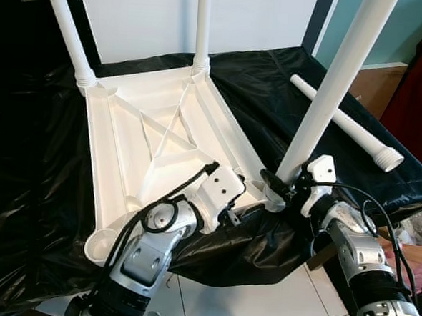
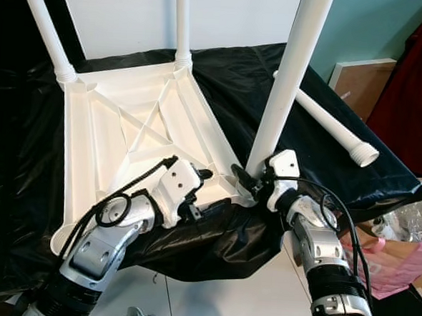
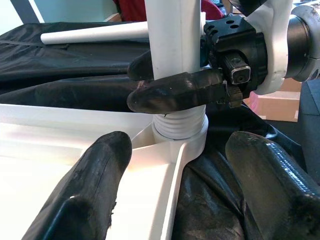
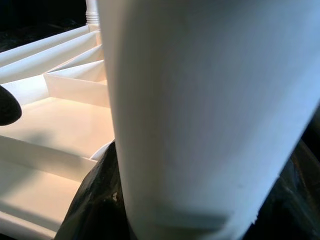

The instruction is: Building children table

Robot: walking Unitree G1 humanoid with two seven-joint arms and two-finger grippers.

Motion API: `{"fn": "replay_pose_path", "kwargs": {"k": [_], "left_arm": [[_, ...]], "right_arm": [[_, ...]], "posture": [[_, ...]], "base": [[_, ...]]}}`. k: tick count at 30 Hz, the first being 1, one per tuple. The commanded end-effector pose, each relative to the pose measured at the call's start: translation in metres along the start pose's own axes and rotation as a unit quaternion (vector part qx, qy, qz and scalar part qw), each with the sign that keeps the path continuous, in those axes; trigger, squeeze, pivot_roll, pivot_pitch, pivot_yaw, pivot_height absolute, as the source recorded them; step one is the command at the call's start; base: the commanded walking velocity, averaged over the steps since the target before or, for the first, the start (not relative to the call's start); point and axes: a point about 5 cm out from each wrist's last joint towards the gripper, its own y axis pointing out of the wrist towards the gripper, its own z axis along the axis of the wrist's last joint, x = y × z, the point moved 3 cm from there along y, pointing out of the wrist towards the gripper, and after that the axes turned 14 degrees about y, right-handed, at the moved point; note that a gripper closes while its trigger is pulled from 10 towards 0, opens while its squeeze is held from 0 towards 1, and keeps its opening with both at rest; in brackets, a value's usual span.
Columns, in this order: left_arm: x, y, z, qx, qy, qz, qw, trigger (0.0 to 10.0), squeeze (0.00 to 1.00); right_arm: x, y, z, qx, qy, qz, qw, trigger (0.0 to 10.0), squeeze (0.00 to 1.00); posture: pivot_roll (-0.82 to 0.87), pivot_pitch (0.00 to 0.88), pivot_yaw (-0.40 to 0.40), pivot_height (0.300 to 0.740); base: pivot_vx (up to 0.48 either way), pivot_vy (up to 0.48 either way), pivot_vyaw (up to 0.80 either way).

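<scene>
The white plastic tabletop [image 1: 125,153] lies upside down on a black cloth. Two white legs [image 1: 65,27] [image 1: 203,21] stand in its far corners. A third leg [image 1: 330,86] stands upright in the near right corner socket [image 3: 180,132]. My right gripper [image 1: 277,182] is shut on it just above the threaded base, its fingers [image 3: 170,92] wrapped around the tube. My left gripper [image 3: 177,150] sits at the tabletop's near edge beside that corner, open, with its fingers [image 3: 95,170] spread and holding nothing. A fourth leg [image 1: 342,123] lies loose on the cloth at the right.
The near left corner socket [image 1: 102,246] holds no leg. The black cloth [image 1: 266,82] hangs over the front edge above a white tiled floor [image 1: 274,298]. A wooden board [image 1: 373,82] leans at the right, and a pink bag [image 2: 391,258] lies on the floor.
</scene>
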Motion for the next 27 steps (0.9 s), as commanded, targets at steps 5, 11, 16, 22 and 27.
{"fn": "replay_pose_path", "kwargs": {"k": [5, 11, 16, 22, 27], "left_arm": [[-0.004, 0.000, -0.007, -0.022, 0.001, 0.039, 0.999, 10.0, 0.00], [-0.005, 0.000, -0.006, -0.019, 0.004, 0.042, 0.999, 10.0, 0.00], [-0.006, 0.000, -0.008, -0.023, 0.005, 0.048, 0.999, 10.0, 0.00], [-0.008, -0.001, -0.009, -0.026, 0.013, 0.055, 0.998, 10.0, 0.00], [-0.014, -0.004, -0.011, -0.036, 0.024, 0.078, 0.996, 10.0, 0.00]], "right_arm": [[0.006, -0.004, -0.007, 0.003, 0.030, -0.034, 0.999, 10.0, 0.00], [0.005, -0.002, -0.009, 0.007, 0.038, -0.052, 0.998, 10.0, 0.00], [0.002, 0.004, -0.015, 0.016, 0.052, -0.141, 0.989, 10.0, 0.00], [0.000, 0.006, -0.020, 0.018, 0.061, -0.183, 0.981, 10.0, 0.00], [-0.006, 0.006, -0.027, 0.036, 0.089, -0.295, 0.951, 10.0, 0.00]], "posture": [[-0.03, 0.052, -0.012, 0.740], [-0.03, 0.057, -0.012, 0.740], [-0.03, 0.070, -0.018, 0.740], [-0.03, 0.072, -0.025, 0.740], [-0.02, 0.077, -0.033, 0.740]], "base": [[0.000, 0.000, 0.00], [0.000, 0.000, 0.00], [0.000, 0.000, 0.00], [0.000, 0.000, 0.00], [0.000, 0.000, 0.00]]}}
